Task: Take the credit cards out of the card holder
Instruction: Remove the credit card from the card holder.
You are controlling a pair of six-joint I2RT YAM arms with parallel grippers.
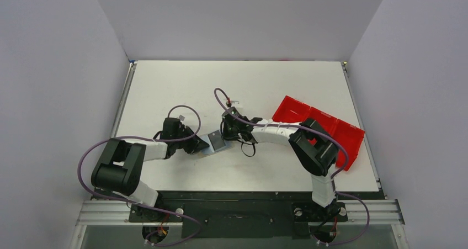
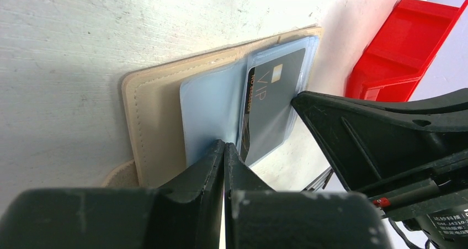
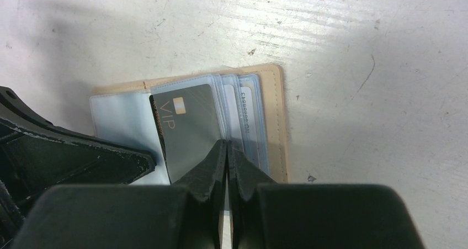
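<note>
The left gripper (image 2: 223,149) is showing its jaws pressed together, the tips bearing on the near edge of the clear plastic sleeves (image 2: 209,114). Whether a sleeve is being nipped between them I cannot tell. It seems to be pinning the card holder (image 2: 152,122) so that it is not sliding or folding shut. From the opposite side the right gripper (image 3: 227,145) is also sitting fully closed, with its tips touching the right-hand long edge of the grey card (image 3: 190,133), probably to nudge it along its pocket rather than pinch it. The holder is lying open and flat on the white table (image 3: 359,67) between the two arms, near the middle. The credit cards are all sitting inside it. The grey one is lying uppermost, and a paler one (image 3: 246,116) is peeking from the fanned sleeves beside it. The red tray (image 2: 408,44) is standing well apart on the right, likely waiting to receive them.
</note>
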